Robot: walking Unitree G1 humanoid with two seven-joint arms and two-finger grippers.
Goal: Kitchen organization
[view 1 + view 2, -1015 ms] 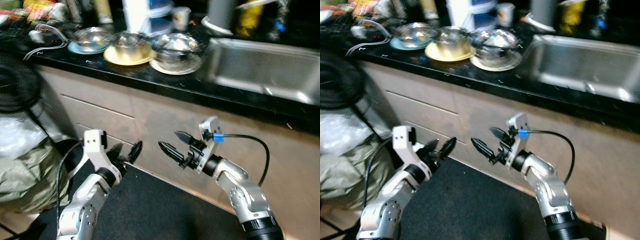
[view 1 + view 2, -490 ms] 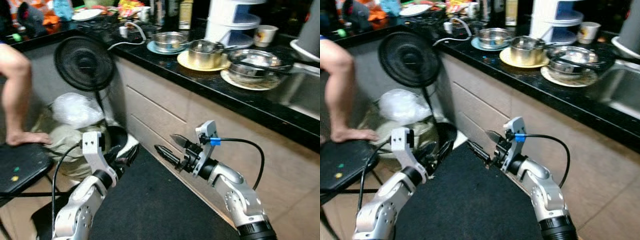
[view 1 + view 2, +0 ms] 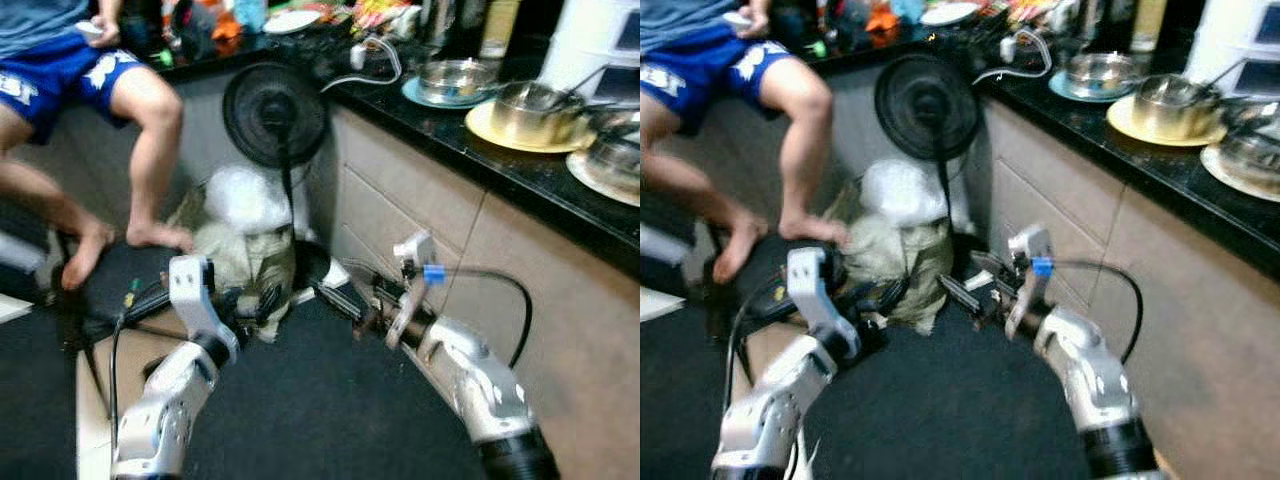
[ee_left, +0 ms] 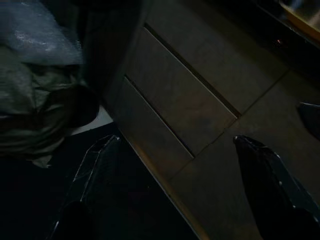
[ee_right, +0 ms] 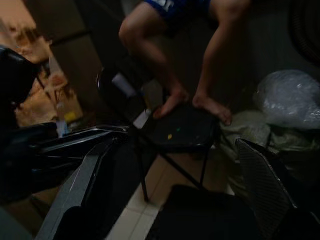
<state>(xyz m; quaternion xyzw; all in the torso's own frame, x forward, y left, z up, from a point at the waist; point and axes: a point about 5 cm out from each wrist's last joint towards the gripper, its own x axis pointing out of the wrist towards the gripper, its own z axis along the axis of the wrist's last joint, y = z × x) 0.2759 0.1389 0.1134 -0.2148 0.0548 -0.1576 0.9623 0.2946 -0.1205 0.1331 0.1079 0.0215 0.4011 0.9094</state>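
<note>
Below the black counter (image 3: 520,160), the head views show both arms held low over a dark floor mat (image 3: 330,400), neither carrying anything. The left gripper (image 3: 262,303) points toward a pile of bags (image 3: 245,235) at the foot of a standing fan (image 3: 277,110); the right gripper (image 3: 345,297) hangs just beside the cabinet front (image 3: 420,215). Up on the counter sit the likely things to organise: a steel bowl on a blue plate (image 3: 447,80) and a steel pot on a yellow plate (image 3: 525,105), well apart from both grippers. A person's bare legs (image 3: 150,150) rest on a dark stool (image 3: 110,290) near the left arm.

Along the left wrist view, the black fingers (image 4: 95,165) stand wide apart over drawer fronts (image 4: 180,110).

From the right wrist, the fingers (image 5: 260,175) also spread wide, framing the person's feet (image 5: 195,102).

With the scene blurred, I judge the risk is a swinging arm striking the person, or catching the fan's cord.
</note>
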